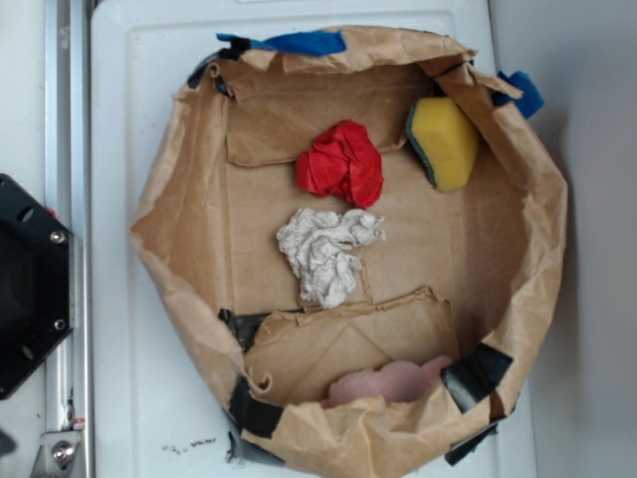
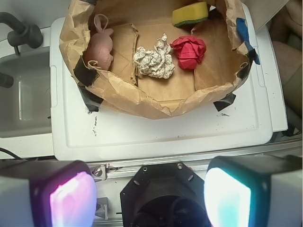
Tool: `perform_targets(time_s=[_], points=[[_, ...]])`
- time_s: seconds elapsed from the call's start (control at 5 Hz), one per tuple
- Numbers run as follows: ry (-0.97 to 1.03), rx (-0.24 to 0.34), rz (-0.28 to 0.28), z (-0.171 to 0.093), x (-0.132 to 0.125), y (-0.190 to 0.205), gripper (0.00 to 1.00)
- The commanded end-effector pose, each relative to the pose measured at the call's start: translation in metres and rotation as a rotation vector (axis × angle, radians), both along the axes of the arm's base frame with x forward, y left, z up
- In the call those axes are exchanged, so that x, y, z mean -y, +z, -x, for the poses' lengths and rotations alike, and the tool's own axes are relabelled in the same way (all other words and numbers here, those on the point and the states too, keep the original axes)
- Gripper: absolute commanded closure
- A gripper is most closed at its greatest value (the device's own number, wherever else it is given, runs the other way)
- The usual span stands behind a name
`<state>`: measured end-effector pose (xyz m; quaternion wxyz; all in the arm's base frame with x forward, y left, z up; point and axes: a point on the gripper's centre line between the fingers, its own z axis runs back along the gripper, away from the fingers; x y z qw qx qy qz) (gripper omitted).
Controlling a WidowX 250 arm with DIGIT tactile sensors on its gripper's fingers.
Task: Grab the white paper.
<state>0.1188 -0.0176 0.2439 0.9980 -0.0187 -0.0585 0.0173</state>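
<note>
You were only approaching: your pincer (image 2: 150, 189) hung wide open, empty, well short of the white paper (image 2: 154, 60); next, reach over the bag's wall (image 2: 142, 97).

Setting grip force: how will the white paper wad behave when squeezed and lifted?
The white paper looks loosely crumpled, so it will probably compress and weigh little. Its ragged folds should catch the fingers rather than slip, and its irregular shape seems unlikely to roll.

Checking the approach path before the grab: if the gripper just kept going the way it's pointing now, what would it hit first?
Judging by the wrist view, the gripper, fingers apart, points down at the black robot base and the white lid beyond it, short of the paper bag. The white paper lies farther ahead; depth is unclear.
</note>
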Motion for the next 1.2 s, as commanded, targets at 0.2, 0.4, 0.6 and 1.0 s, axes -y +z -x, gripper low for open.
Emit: perform_targets(time_s=[0.2, 0.4, 0.6, 1.0], points=[[0.052, -0.005, -0.009, -0.028, 0.006, -0.003, 0.0], [0.091, 0.001, -0.012, -0.046, 0.008, -0.008, 0.0], [0.162, 0.014, -0.004, -0.063, 0.007, -0.014, 0.0], [0.499, 0.026, 0.064, -0.103, -0.004, -0.034, 0.0]])
